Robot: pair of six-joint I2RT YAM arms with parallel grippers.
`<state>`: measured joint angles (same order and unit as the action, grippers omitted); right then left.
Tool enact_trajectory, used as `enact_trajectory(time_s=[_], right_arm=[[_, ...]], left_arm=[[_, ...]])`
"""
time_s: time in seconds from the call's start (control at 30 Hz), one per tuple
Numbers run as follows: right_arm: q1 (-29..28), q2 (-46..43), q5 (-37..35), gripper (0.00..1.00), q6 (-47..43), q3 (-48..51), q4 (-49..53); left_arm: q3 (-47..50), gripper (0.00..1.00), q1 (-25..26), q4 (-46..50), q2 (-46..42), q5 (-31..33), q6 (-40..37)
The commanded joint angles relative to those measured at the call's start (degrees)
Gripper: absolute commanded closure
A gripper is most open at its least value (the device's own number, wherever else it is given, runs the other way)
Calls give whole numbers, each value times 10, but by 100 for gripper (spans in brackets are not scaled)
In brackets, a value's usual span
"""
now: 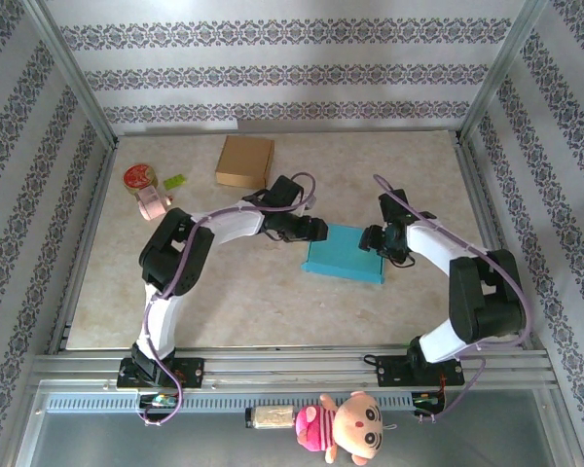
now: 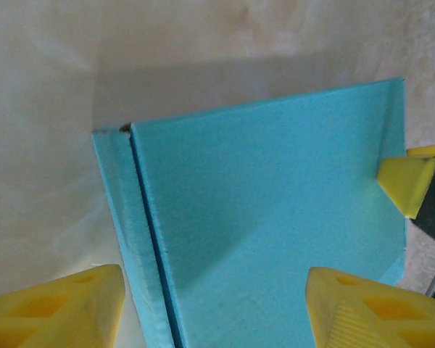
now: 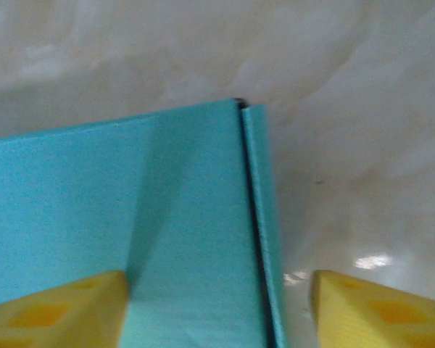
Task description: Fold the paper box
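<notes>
Top external view: the turquoise paper box [image 1: 343, 258] lies flat on the table [image 1: 263, 302], a little toward 3 o'clock from its middle. The left gripper [image 1: 317, 231] sits at the box's 10 o'clock corner. The right gripper [image 1: 373, 240] sits at its 2 o'clock corner. How far either pair of fingers is spread cannot be told from this height. A brown cardboard box [image 1: 244, 161] stands at 11 o'clock from the left gripper, well apart from it. A red round tin [image 1: 139, 177], a green scrap [image 1: 174, 181] and a pink toy [image 1: 153, 203] cluster at the table's 10 o'clock. A plush doll [image 1: 346, 426] lies off the table at 6 o'clock.

Left wrist view: the left gripper [image 2: 217, 308] has its yellow fingers [image 2: 65, 308] spread wide. A folded seam of the paper box [image 2: 275, 217] runs down between them. At 3 o'clock a yellow fingertip of the right gripper [image 2: 407, 181] meets the box's edge.

Right wrist view: the right gripper [image 3: 217, 308] is also spread apart. One of its fingers [image 3: 58, 312] is over the paper box [image 3: 130, 210], and the other, at 5 o'clock, is over bare table [image 3: 362, 159]. The box's narrow side flap lies between them.
</notes>
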<state>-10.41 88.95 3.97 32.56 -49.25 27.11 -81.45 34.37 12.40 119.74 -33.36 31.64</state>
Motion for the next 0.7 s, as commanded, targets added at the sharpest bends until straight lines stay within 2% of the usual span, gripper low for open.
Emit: enact_trajectory(time_s=[0.0, 0.13, 0.3, 0.43, 0.53, 0.67], right_arm=[[-13, 14, 62, 42, 7, 17, -36], [-35, 26, 73, 52, 27, 27, -64], [-66, 32, 47, 60, 50, 47, -91], [-68, 17, 102, 65, 102, 113, -204], [-94, 17, 149, 67, 135, 151, -292], [-105, 12, 155, 71, 167, 203, -360]], left_arm=[[28, 35, -4, -61, -7, -46, 48], [58, 37, -5, -88, -32, -52, 65], [132, 35, -23, -106, -117, 7, 61], [187, 30, -55, -114, -186, 32, 61], [227, 28, -83, -105, -235, 53, 53], [263, 26, -123, -79, -272, 48, 37]])
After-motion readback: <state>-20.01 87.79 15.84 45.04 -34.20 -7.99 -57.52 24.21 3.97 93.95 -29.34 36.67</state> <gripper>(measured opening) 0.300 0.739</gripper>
